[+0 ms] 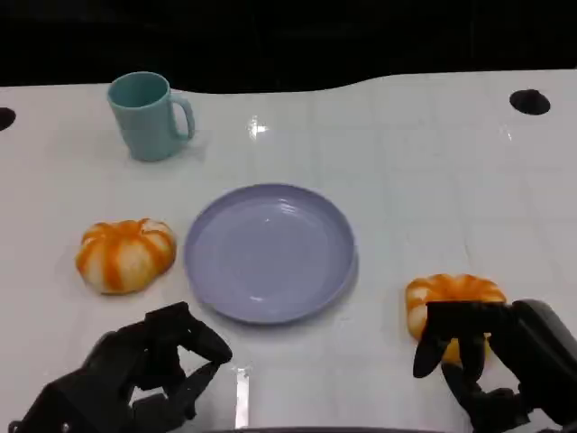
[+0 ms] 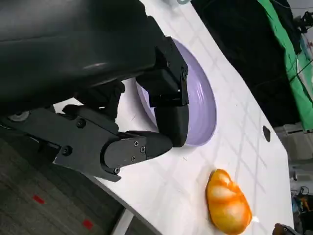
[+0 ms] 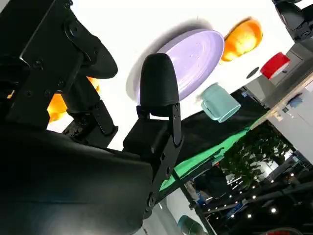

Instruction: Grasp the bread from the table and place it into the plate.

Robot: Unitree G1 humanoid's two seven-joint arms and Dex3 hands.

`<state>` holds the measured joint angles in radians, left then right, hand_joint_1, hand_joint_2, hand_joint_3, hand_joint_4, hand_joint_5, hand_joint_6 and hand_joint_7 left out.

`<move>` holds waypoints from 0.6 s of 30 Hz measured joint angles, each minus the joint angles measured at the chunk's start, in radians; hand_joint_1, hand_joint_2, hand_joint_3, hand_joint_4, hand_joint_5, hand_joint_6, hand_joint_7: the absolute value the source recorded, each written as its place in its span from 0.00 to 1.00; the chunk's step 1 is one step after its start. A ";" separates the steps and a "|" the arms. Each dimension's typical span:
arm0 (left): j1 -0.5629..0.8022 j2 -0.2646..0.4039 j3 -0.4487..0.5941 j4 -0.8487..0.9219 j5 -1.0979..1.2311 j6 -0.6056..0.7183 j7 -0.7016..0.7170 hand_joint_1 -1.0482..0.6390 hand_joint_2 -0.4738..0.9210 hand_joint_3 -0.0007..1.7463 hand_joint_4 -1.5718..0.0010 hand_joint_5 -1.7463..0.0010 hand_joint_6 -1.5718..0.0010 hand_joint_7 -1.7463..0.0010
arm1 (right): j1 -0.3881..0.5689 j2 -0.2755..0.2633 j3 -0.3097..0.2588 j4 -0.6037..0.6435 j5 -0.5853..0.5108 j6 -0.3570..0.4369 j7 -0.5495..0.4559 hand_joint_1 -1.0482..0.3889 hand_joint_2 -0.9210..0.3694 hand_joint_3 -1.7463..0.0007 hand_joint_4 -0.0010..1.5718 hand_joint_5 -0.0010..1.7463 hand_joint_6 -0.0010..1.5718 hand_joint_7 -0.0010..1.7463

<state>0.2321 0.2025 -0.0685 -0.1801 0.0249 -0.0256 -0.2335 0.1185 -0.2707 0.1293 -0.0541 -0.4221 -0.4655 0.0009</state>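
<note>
- White table (image 1: 424, 171): glossy surface with a faint grid of lines and a bright glare spot beyond the plate; a dark round hole near its far right corner (image 1: 529, 101) and another at its far left edge. The far edge meets a black background.
- Lavender plate (image 1: 270, 253): shallow, round and bare, at the middle of the table, between the two breads.
- Right bread (image 1: 448, 294): an orange-and-white, pumpkin-shaped bun lying on the table to the right of the plate and apart from its rim, not on the plate.
- Right hand (image 1: 491, 356): its black fingers (image 1: 433, 347) curve over the near side of the right bread, partly hiding it. Whether they actually press on the bread cannot be told; the right wrist view shows the bread's orange surface between the fingers.
- Left bread (image 1: 124, 254): a second bun of the same kind, on the table just left of the plate, untouched.
- Left hand (image 1: 149, 374): hangs over the near edge of the table, nearer than the left bread and the plate, fingers closed together, holding nothing.
- Teal mug (image 1: 147, 115): upright at the far left of the table, handle toward the right, well apart from the plate.
- Surroundings: the wrist views show a green cloth (image 2: 288, 58) beyond the table, grey carpet floor (image 2: 39, 210) below its edge, a red object, foliage and small lights farther off.
</note>
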 measured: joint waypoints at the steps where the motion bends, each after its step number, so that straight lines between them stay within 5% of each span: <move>1: 0.000 0.000 0.000 0.000 0.000 0.000 0.000 0.42 0.92 0.37 0.52 0.00 0.59 0.27 | 0.000 0.000 0.000 0.000 0.000 0.000 0.000 0.82 0.62 0.13 0.62 0.97 0.59 0.72; 13: 0.000 0.000 0.000 -0.001 0.000 0.000 0.000 0.42 0.92 0.37 0.51 0.00 0.59 0.27 | 0.001 -0.001 0.000 -0.002 -0.001 0.000 0.000 0.82 0.58 0.20 0.58 0.97 0.57 0.65; 18: 0.000 0.000 0.000 -0.003 0.000 0.002 0.000 0.42 0.92 0.37 0.51 0.00 0.59 0.27 | 0.007 -0.001 -0.006 -0.051 -0.063 0.037 -0.005 0.74 0.50 0.39 0.52 0.74 0.56 0.44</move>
<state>0.2322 0.2026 -0.0681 -0.1835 0.0246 -0.0237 -0.2335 0.1257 -0.2718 0.1235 -0.1052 -0.4847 -0.4285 -0.0043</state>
